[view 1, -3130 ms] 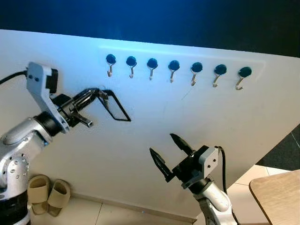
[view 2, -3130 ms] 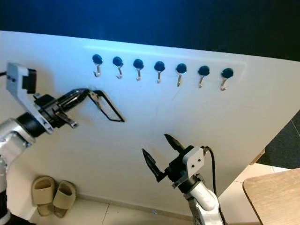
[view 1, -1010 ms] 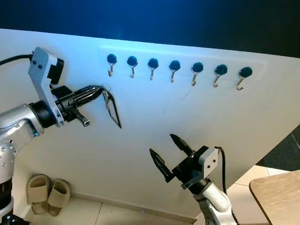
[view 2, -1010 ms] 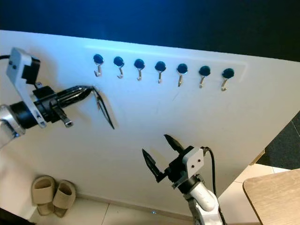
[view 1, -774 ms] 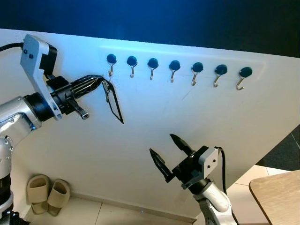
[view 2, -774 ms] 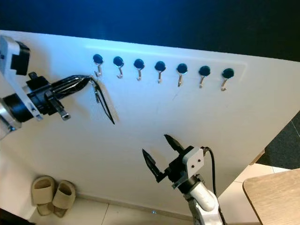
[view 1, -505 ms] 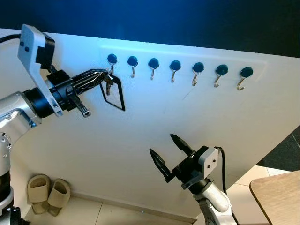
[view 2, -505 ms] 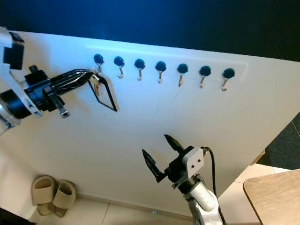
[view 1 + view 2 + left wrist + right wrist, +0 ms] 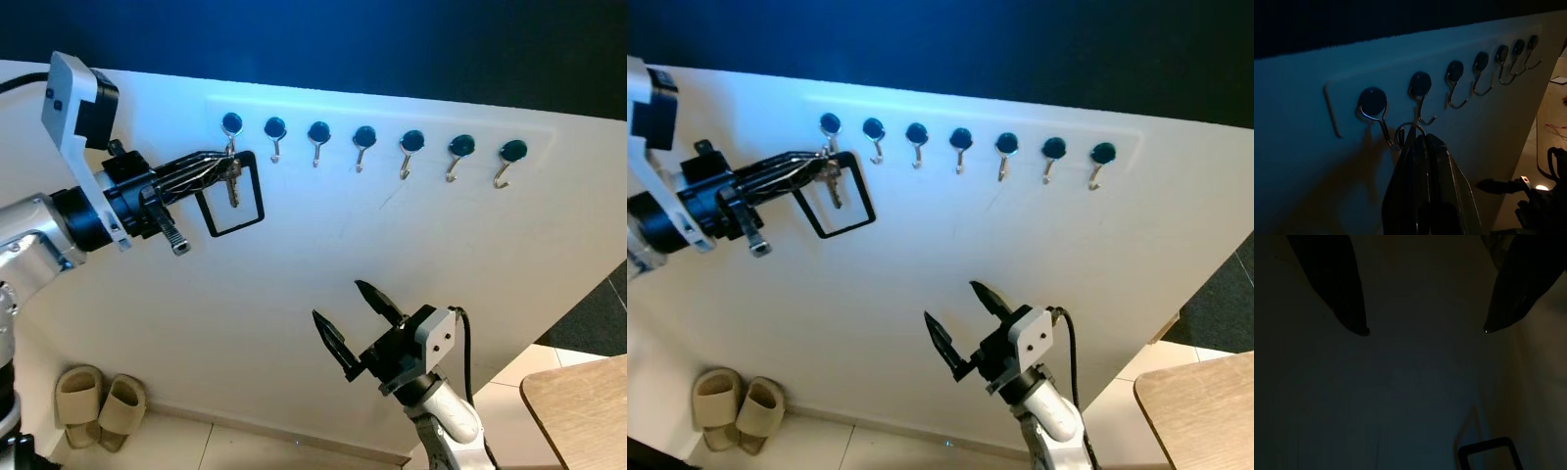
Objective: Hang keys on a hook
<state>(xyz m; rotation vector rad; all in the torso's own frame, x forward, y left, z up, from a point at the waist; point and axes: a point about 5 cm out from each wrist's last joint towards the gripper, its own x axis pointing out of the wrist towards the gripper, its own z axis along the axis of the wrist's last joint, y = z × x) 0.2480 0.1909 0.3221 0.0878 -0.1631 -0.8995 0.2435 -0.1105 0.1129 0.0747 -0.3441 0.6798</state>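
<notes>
While raised wallward, left gripper [image 9: 217, 166] pinches keys [image 9: 231, 184] — beside leftmost hook [image 9: 230, 137].

white wall [image 9: 392, 255], teal-capped hooks [image 9: 364, 137], beige slippers [image 9: 98, 403]

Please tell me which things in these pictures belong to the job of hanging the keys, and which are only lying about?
Belong to the job:
- keys with black loop, held up at the wall
- left gripper, shut on keys
- leftmost hook, nearest to the key ring
- the other hooks in the row

Only lying about:
- slippers on the floor
- table corner
- right gripper, open, idle
</notes>
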